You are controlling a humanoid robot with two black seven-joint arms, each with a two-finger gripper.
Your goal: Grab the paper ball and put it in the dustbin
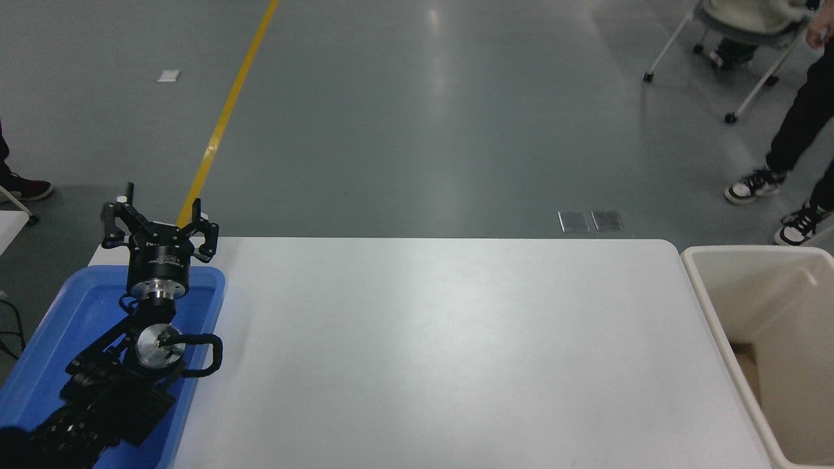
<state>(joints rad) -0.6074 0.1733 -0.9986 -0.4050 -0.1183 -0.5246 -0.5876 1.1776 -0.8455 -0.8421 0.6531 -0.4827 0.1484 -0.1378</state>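
Note:
The cream-beige dustbin (704, 286) stands off the table's right edge, with a bit of brown at the bottom of its inside. The paper ball is out of view. My right arm and gripper are out of view. My left gripper (158, 225) is parked at the lower left, open and empty, above the far end of a blue tray.
A shallow blue tray (58, 312) lies at the table's left edge under my left arm. A person's legs and sneakers (756, 185) stand on the floor beyond the bin, next to a wheeled chair (736, 26). The white table (443, 352) spans the middle.

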